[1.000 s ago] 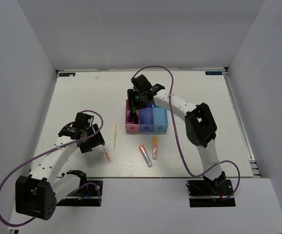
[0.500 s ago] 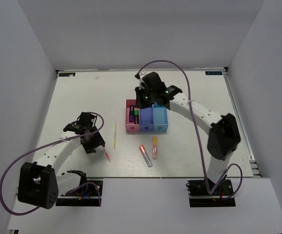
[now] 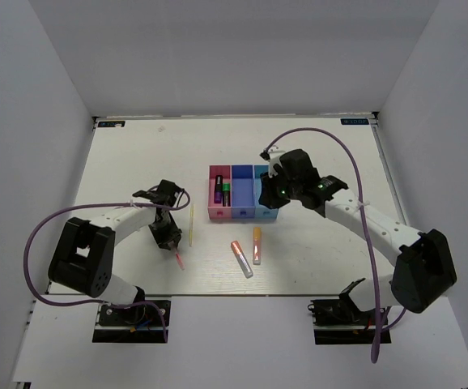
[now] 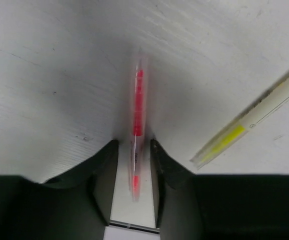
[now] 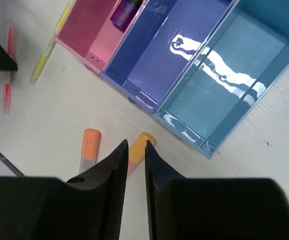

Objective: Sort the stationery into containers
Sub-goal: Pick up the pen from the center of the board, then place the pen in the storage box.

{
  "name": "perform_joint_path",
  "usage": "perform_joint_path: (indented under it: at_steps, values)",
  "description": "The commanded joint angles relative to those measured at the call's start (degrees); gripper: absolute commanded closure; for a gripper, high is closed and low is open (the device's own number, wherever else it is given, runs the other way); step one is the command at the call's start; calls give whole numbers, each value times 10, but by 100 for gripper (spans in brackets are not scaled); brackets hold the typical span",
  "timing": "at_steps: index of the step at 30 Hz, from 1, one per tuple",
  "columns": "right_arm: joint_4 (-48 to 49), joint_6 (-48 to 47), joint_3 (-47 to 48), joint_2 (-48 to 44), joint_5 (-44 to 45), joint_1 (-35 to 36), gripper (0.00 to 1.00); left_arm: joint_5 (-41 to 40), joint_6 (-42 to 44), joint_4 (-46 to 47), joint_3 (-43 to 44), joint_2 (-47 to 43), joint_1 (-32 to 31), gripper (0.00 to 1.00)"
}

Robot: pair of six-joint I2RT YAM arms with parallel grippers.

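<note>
The containers stand in a row: pink bin (image 3: 218, 213) (image 5: 92, 35), dark blue bin (image 3: 241, 213) (image 5: 154, 55), teal bin (image 3: 267, 214) (image 5: 219, 85). A purple marker (image 3: 217, 192) and a green one (image 3: 227, 193) lie in the pink bin. On the table lie a thin yellow pen (image 3: 191, 224) (image 4: 249, 120), a thin pink pen (image 3: 176, 259) (image 4: 138, 115), a red marker with grey end (image 3: 241, 258) (image 5: 89, 147) and an orange marker (image 3: 257, 244) (image 5: 143, 140). My left gripper (image 3: 169, 237) (image 4: 134, 145) is down at the table, open, straddling the pink pen with a gap each side. My right gripper (image 3: 268, 196) (image 5: 135, 144) hovers over the teal bin's front, narrowly open and empty.
White walls close in the white table (image 3: 331, 162) on three sides. The right arm's purple cable (image 3: 331, 134) arcs above the table's right half. The left arm's elbow (image 3: 80, 259) sits near the table's front left.
My left gripper moved right and down onto the pink pen, its jaws narrowing. My right gripper left the pink bin, with two markers now lying in it, and swung right toward the teal bin.
</note>
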Motion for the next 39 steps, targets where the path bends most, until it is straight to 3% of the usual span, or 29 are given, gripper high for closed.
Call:
perform_joint_path:
  at_steps: [1,4,8,10,11,12,13,16,17,21,22,25,30,35,39]
  values:
    - [25,-6,-20,-44,-15,-13,77,-31,-12,19,7,9,-8,65]
    - [32,-1,-31,-65,-25,-24,77,-35,-12,23,-9,14,-8,72]
    - [25,-1,-53,-101,-39,-42,72,-29,-5,20,-7,12,-7,91]
    - [19,-15,-57,-109,-39,-52,51,-30,8,6,16,-4,-16,98]
    - [12,-30,-61,-120,-35,-53,27,-35,14,-1,27,-16,-29,100]
    - [9,-36,-64,-127,-31,-55,25,-45,19,-22,68,-22,-46,100]
    - [3,-49,-69,-132,-22,-62,26,-50,35,-27,82,-37,-55,100]
    - [5,-81,-85,-157,10,-74,93,-54,49,-61,177,-37,-101,100]
    - [5,-83,-89,-160,17,-76,100,-57,65,-69,220,-29,-130,100]
    - [-2,-116,-84,-164,73,-93,100,-63,103,-75,339,37,-172,100]
    - [-3,-121,-86,-164,73,-97,95,-63,106,-78,402,52,-182,100]
    - [1,-126,-92,-165,72,-111,87,-64,125,-80,483,129,-196,100]
    - [2,-126,-95,-167,55,-133,86,-72,154,-66,617,252,-201,100]
    - [2,-124,-103,-172,22,-150,83,-94,166,-47,668,312,-200,100]
    - [0,-122,-103,-173,4,-159,66,-94,166,-24,657,323,-201,94]
